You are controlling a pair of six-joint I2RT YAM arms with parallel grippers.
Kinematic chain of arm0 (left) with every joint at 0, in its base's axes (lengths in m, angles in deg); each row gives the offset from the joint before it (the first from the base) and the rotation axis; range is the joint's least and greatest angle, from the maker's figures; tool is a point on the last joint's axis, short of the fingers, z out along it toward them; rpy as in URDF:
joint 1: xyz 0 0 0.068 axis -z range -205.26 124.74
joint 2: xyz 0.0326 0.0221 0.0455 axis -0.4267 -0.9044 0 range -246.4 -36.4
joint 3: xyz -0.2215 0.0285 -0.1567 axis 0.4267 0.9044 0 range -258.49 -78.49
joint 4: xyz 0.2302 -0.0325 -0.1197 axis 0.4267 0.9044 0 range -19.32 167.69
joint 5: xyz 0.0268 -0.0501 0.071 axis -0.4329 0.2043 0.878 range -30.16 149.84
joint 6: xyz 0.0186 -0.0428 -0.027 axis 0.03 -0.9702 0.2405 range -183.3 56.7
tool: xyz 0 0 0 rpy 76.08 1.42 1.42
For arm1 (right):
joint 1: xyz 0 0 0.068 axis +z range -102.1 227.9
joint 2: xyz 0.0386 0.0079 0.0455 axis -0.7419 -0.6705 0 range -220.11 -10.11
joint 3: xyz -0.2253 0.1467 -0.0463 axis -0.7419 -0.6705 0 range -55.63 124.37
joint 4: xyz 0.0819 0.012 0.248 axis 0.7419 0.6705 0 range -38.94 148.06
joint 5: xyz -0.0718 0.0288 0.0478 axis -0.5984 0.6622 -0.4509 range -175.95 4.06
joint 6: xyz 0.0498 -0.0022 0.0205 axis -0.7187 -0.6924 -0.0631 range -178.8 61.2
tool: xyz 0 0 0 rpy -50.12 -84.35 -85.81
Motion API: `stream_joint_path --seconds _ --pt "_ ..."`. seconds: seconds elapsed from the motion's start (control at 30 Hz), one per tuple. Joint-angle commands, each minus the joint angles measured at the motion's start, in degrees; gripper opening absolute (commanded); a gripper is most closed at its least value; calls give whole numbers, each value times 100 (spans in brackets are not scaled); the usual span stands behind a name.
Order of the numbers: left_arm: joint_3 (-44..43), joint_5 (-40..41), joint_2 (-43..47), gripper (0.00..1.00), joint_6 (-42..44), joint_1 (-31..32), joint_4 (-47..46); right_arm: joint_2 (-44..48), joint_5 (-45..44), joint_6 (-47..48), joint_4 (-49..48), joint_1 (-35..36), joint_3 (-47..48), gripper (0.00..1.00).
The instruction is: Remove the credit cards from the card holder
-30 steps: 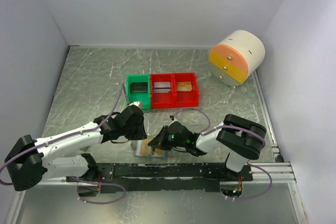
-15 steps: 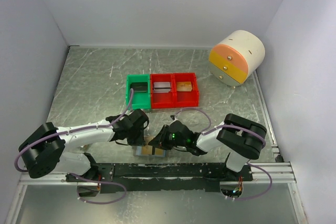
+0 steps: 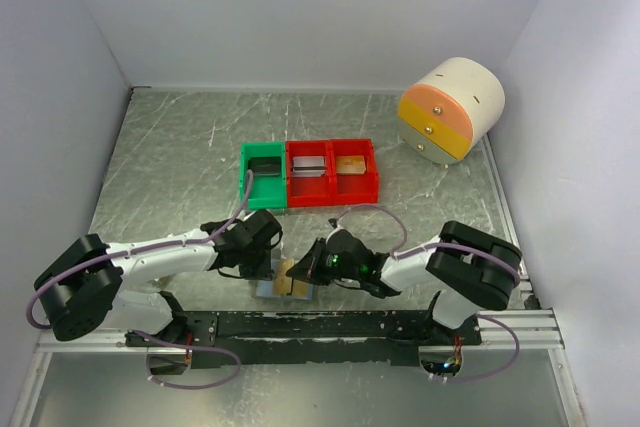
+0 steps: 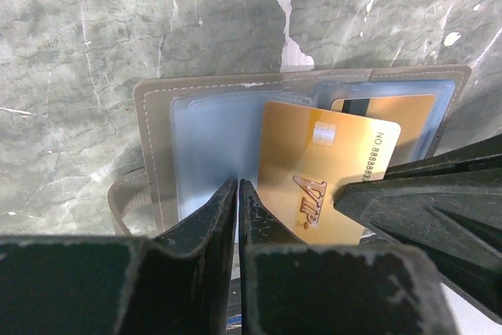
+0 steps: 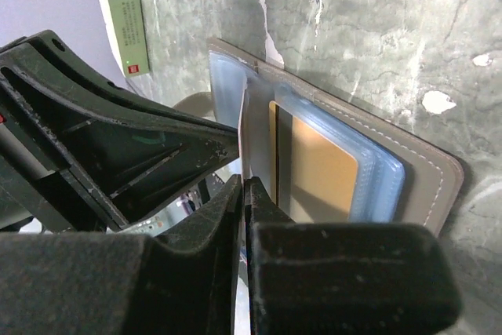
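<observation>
The grey card holder (image 4: 149, 115) lies open near the table's front edge, also seen from above (image 3: 266, 289). My left gripper (image 4: 238, 187) is shut on the edge of its pale blue pocket sheet (image 4: 208, 147). A gold credit card (image 4: 321, 166) marked VIP is partly out of the holder and tilted up (image 3: 287, 271). My right gripper (image 5: 245, 184) is shut on that card's edge, which shows edge-on there. Its black fingers (image 4: 423, 194) reach in from the right in the left wrist view. Another orange card (image 5: 323, 164) sits in the right panel's pocket (image 4: 392, 106).
A green bin (image 3: 263, 172) and two red bins (image 3: 310, 173) (image 3: 355, 169) stand in a row behind the holder. At the back right is a round cream and orange drawer unit (image 3: 450, 109). A small white-green box with a red mark (image 5: 121, 17) lies beyond the holder.
My left gripper came down onto the holder and shut on the pocket sheet. The right gripper closed tighter on the gold card, which now stands higher out of the holder.
</observation>
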Motion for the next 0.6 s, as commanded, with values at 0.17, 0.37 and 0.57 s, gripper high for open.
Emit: stream_joint_path --seconds 0.17,0.37,0.57 --pt "29 3 -32 16 83 2 45 -543 236 21 -385 -24 349 17" --pt "68 36 24 16 50 -2 99 -676 208 -79 -536 -28 304 15" --pt "56 76 46 16 45 -1 125 -341 64 68 -153 -21 234 8"
